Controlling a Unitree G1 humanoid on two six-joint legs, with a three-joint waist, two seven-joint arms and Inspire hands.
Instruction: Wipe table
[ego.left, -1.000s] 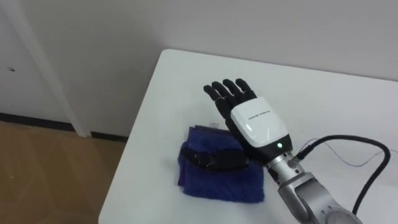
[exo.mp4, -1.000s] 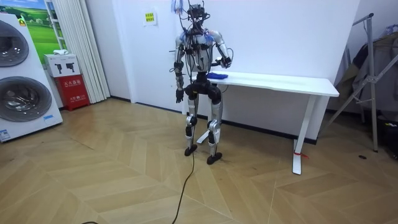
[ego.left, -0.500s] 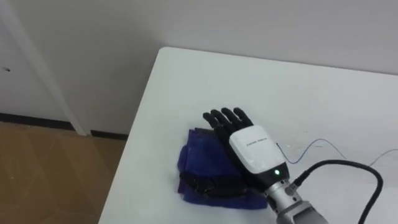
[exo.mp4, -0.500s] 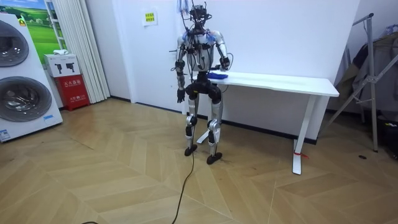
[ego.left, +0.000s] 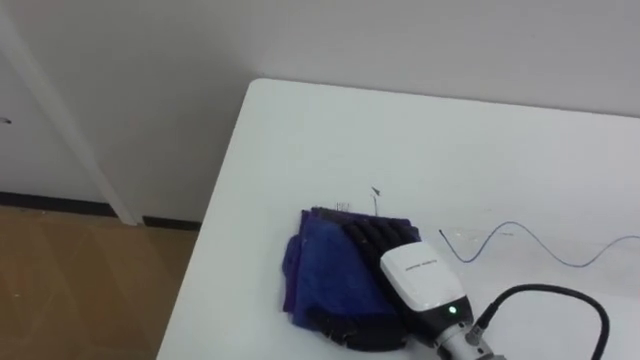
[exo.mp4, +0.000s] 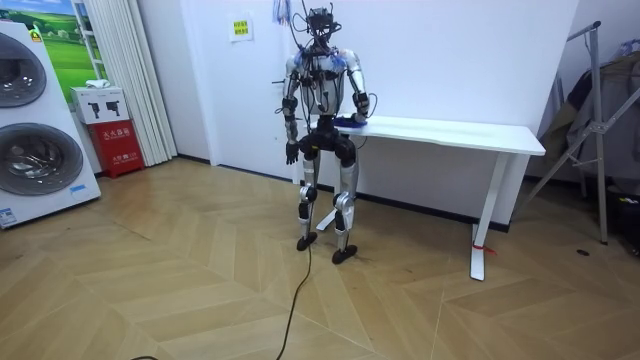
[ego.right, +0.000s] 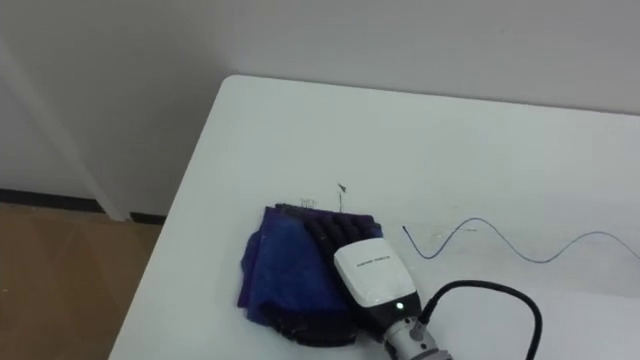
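The right hand (ego.left: 415, 285) is pressing flat, spread wide, on the folded dark-blue cloth (ego.left: 320, 265) by the white bench (ego.left: 330, 140)'s left edge. The left hand (exo.mp4: 289, 153) is hanging low, and it is open.

The right hand (ego.left: 425, 282) has a white back, black fingers (ego.left: 372, 236), green light

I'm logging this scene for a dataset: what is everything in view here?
table: one, white, along the wall, the robot at its end
cloth: one, blue, folded, near the table's left edge
wavy line: one, blue, on the tabletop right of the cloth
washing machines: two, white, stacked, at the room view's left
box: one, red, beside the washing machines
rack: one, grey, at the room view's right
right hand: flat on the cloth, fingers straight
left hand: hangs at the robot's side
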